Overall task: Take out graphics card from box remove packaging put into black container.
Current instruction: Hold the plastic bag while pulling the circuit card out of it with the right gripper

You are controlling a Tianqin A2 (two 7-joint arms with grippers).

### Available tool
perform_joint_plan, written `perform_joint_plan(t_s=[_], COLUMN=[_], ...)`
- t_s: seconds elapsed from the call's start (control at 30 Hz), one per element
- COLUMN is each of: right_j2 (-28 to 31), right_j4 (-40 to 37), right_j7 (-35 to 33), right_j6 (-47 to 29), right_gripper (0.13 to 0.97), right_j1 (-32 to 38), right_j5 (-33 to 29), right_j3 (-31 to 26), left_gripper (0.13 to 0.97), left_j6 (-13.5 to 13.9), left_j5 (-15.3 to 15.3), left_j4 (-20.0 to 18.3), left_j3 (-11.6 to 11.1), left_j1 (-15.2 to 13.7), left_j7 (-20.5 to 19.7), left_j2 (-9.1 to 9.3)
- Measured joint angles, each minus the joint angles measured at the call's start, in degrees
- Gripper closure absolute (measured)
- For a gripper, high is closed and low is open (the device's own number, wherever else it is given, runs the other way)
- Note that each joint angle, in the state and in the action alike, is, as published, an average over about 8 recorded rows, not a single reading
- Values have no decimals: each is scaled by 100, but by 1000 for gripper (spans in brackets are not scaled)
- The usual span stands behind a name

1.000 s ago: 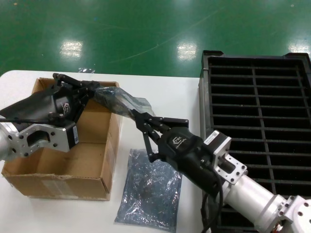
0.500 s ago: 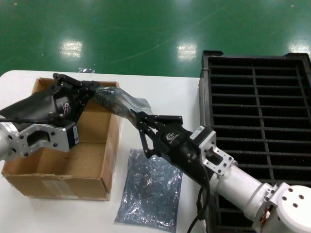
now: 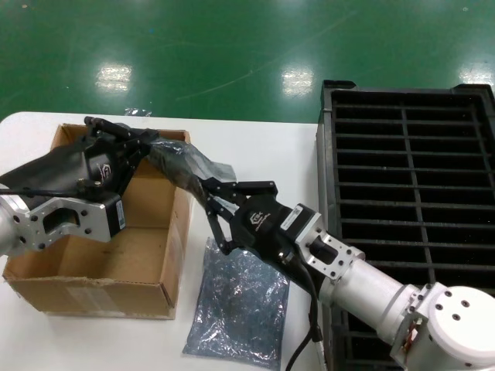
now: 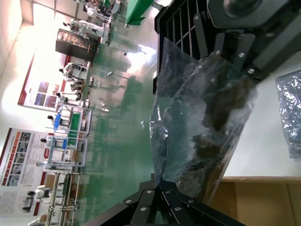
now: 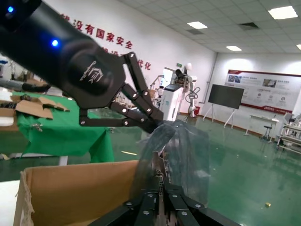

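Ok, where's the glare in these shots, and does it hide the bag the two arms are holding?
Head view: three bright ceiling-light reflections on the green floor, away from the bag, which reads clearly. Left wrist view: the hall behind is washed out, yet the bag shows. Right wrist view: evenly lit, the bag clear between the left pincer and the right pincer.

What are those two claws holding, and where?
A crinkly translucent plastic bag, stretched between them: left gripper pinches one end, right gripper the other.

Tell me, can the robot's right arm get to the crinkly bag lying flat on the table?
Probably yes, but not right away. The flat bag lies bare on the table just beneath the right gripper, with nothing covering it. But that gripper is shut on the other bag, which the left gripper pinches too.
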Motion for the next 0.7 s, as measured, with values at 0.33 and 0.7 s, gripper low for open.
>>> perform_joint_plan(t_s=[0.33,0.7], right_j2=[-113,-339], right_j4=[-199,-482], right_j7=[-325,-408], right_j6=[-83,-25], right_gripper=[881,823], right_j1=[45,161], right_j5=[13,53], right_j3=[36,56], left_gripper=[958,958], left_j6=[0,0], left_j5=[0,0], left_j4=[0,0], left_j3=[0,0], left_j1=[0,0], left_j7=[0,0], left_j2=[0,0])
